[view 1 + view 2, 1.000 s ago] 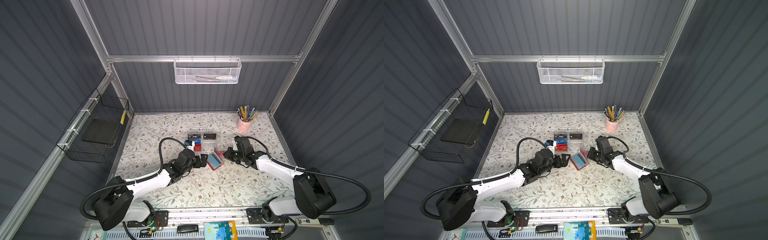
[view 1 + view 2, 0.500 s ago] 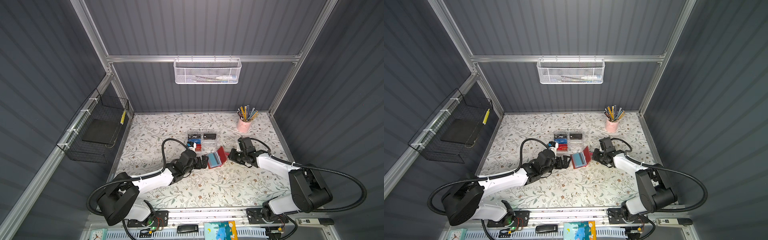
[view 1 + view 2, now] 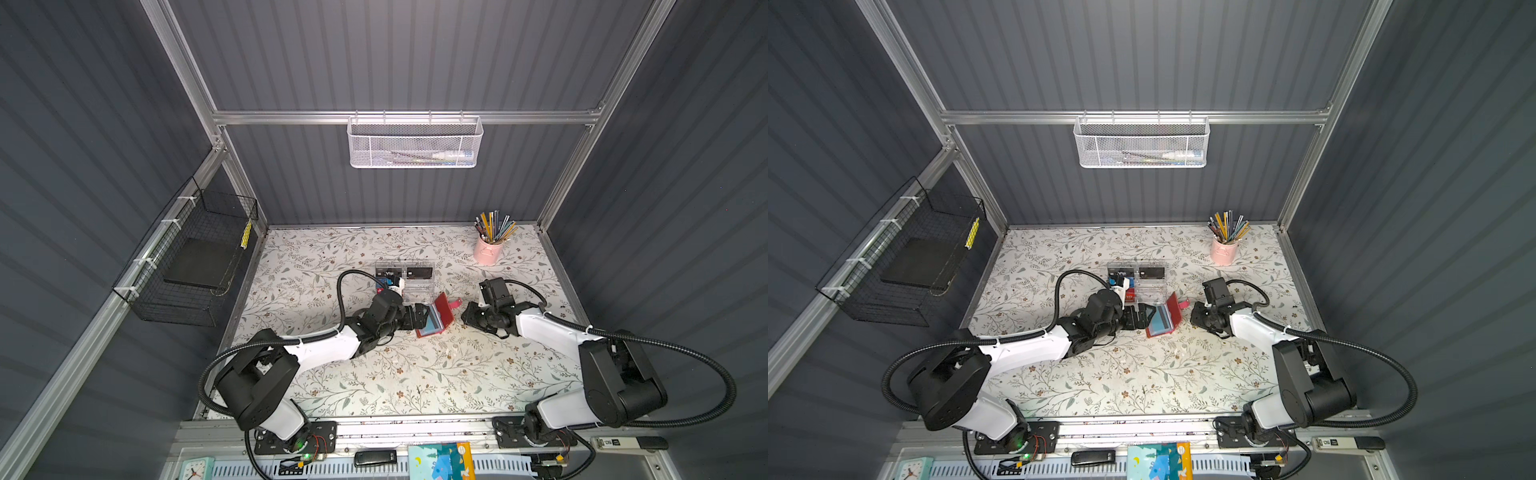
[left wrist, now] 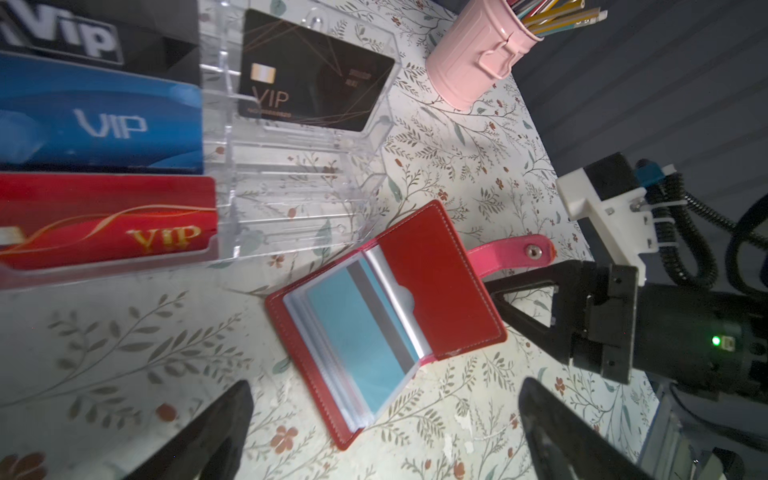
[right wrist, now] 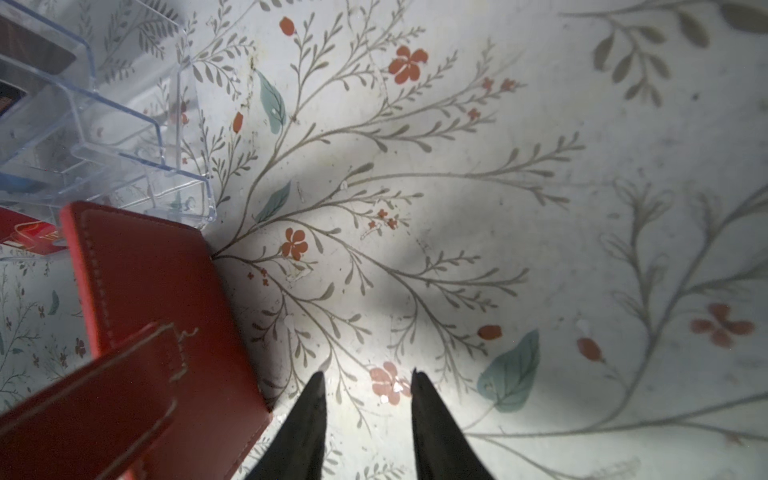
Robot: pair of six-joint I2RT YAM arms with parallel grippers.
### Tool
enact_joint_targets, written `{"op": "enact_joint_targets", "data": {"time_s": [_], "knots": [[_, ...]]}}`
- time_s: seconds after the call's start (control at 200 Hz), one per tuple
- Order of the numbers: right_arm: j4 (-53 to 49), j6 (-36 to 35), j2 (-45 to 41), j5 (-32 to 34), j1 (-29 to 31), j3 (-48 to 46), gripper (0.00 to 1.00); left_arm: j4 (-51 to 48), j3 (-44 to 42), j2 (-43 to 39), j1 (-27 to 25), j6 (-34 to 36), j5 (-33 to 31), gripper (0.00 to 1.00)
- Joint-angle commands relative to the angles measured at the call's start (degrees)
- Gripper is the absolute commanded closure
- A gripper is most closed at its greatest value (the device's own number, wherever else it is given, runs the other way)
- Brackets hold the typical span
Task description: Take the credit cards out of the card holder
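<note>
We see the card holder (image 4: pixel 436 286) lying open on the tabletop just ahead of the left gripper (image 3: pixel 417 316), whose jaws stand wide apart and empty. The teal credit cards (image 4: pixel 353 332) are sleeved inside, their long axis slanting away from those jaws. We judge the left arm the nearer. The right gripper (image 5: pixel 368 374) sits beside the cover, jaws partly apart, holding nothing.

The card holder (image 4: pixel 440 270) is covered in smooth red leather-like material with a faint sheen, edged with pale stitching. Its sleeves (image 4: pixel 405 307) are made of clear, shiny plastic, and the credit cards (image 4: pixel 345 328) inside are smooth teal plastic. Just beside the card holder, a rack (image 4: pixel 299 166) of glossy clear acrylic is seen. The table (image 5: pixel 540 208) under it is faced with a matt, scuffed floral print.
</note>
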Motion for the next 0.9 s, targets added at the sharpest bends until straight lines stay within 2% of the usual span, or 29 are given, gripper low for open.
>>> {"op": "enact_joint_targets", "data": {"time_s": [0.0,0.245,0.425,0.67,0.895], "knots": [[-0.5,-0.9,-0.8,-0.7,-0.7,0.4,0.62,2.3,4.7,4.2,-0.3,-1.1,3.7,0.0],[1.0,-0.7,-2.7,-3.9,-1.7,-0.6,0.58,7.0,12.4,14.3,-1.3,-4.9,7.8,0.0],[0.4,-0.3,-7.3,-5.7,-2.9,-2.4,0.57,10.3,16.8,19.8,-2.0,-9.3,8.9,0.0],[-2.7,0.4,-17.6,-5.5,-4.0,-6.6,0.52,14.8,18.1,24.6,-2.4,-15.2,9.0,0.0],[-1.6,1.9,-23.8,-8.9,-4.9,-9.8,0.51,16.6,19.8,28.1,-3.8,-18.0,8.4,0.0]]}}
